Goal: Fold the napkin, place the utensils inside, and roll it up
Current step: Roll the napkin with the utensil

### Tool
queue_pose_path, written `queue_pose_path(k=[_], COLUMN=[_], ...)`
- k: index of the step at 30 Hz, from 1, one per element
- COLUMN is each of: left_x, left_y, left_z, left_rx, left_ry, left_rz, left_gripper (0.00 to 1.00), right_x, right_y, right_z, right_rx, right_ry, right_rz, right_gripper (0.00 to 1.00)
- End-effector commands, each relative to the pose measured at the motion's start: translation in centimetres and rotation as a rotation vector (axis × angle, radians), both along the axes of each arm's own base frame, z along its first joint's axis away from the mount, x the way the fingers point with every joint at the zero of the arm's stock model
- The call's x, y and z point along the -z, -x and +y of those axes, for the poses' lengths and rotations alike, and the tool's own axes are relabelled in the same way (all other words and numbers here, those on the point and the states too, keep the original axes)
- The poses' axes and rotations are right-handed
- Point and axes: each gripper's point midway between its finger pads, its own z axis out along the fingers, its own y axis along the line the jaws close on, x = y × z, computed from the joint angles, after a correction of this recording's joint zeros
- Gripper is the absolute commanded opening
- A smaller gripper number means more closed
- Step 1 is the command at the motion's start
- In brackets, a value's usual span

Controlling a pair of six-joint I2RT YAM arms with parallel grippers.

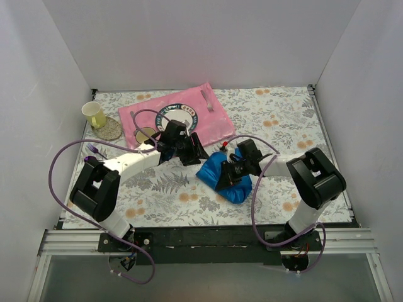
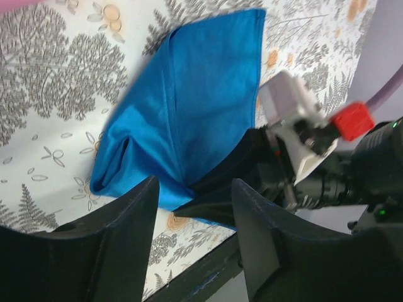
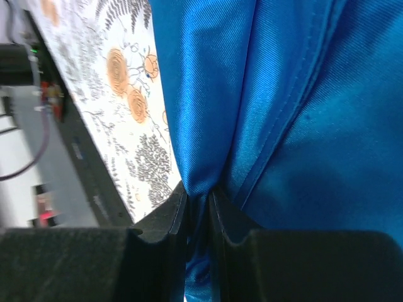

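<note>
The royal-blue napkin (image 1: pixel 221 178) lies bunched on the floral tablecloth right of centre. My right gripper (image 1: pixel 229 170) is shut on a fold of it; in the right wrist view the cloth (image 3: pixel 283 94) is pinched between the fingertips (image 3: pixel 198 201). My left gripper (image 1: pixel 194 152) is open and empty just up-left of the napkin, apart from it. The left wrist view shows the napkin (image 2: pixel 189 107) beyond its spread jaws (image 2: pixel 195 211), with the right gripper (image 2: pixel 236 170) on the cloth. A round gold object shows on the pink mat, partly hidden by my left arm.
A pink placemat (image 1: pixel 217 123) at the back holds a plate (image 1: pixel 182 113) and a silver fork (image 1: pixel 206 100). A yellow cup (image 1: pixel 94 114) stands by a round coaster (image 1: pixel 111 129) at far left. Purple plastic cutlery (image 1: pixel 96 150) lies at the left edge.
</note>
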Motion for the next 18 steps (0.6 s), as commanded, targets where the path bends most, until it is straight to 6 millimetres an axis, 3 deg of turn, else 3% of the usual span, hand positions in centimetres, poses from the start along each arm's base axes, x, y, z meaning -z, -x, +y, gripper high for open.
queue_pose_path(k=[1, 13, 18], left_x=[-0.1, 4.7, 8.0], left_y=[2.1, 3.6, 5.2], left_z=[-1.3, -3.2, -2.0], left_rx=[0.048, 0.08, 0.068], left_ry=[0.046, 0.042, 0.016], left_rz=[0.027, 0.127, 0.189], left_gripper=[0.47, 0.38, 0.32], right_x=[0.4, 1.1, 0.6], right_y=[0.9, 0.4, -0.4], right_z=[-0.1, -0.4, -0.4], right_rx=[0.023, 0.089, 0.1], right_ry=[-0.112, -0.163, -0.157], right_rz=[0.171, 0.279, 0.248], right_gripper=[0.04, 0.06, 0.08])
